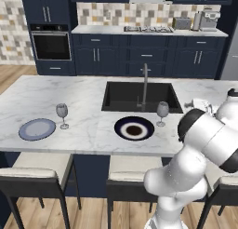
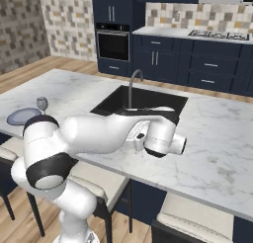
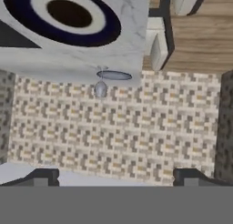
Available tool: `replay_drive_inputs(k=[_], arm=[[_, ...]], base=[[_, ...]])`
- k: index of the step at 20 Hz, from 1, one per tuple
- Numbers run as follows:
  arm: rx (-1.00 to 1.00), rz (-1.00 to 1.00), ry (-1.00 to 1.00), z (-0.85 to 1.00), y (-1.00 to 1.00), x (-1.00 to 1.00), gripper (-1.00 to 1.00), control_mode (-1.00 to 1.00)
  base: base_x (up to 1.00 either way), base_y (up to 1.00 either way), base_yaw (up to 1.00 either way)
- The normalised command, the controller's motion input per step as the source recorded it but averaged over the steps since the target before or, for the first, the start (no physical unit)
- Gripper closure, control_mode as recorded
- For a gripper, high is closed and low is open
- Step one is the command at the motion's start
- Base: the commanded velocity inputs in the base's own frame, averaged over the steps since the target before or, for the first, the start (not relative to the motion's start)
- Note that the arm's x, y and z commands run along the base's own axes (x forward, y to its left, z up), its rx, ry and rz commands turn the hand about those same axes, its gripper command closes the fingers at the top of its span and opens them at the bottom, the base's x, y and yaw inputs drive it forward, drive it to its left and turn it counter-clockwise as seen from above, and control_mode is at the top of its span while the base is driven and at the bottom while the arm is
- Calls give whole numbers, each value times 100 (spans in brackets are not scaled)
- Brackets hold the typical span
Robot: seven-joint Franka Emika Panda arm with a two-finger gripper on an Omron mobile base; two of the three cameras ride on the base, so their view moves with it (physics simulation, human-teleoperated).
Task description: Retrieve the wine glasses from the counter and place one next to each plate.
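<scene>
Both wine glasses [image 1: 62, 112] [image 1: 162, 111] stood beside our plates [image 1: 37, 129] [image 1: 134, 129] on the island; our gripper [image 3: 116, 175] hung spread, empty. Little remained, we judged.

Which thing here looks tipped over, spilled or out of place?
Nothing stands out. Both wine glasses stand upright on the marble island, one beside the pale blue-grey plate, one beside the navy-ringed plate.

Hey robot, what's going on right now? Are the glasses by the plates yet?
Gripper open, holding nothing. One wine glass upright beside the blue-grey plate, the other upright beside the navy-ringed plate. Nothing in the way.
</scene>
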Motion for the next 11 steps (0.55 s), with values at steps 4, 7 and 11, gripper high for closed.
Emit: replay_drive_inputs(k=[4, 7, 11], arm=[[-5, 0, -13, 99, 66, -75, -100, -100], [-4, 0, -17, 91, 68, -87, -100, -100], [-2, 0, -20, 84, 58, -97, -100, -100]], base=[[0, 0, 0], [0, 0, 0], [0, 0, 0]])
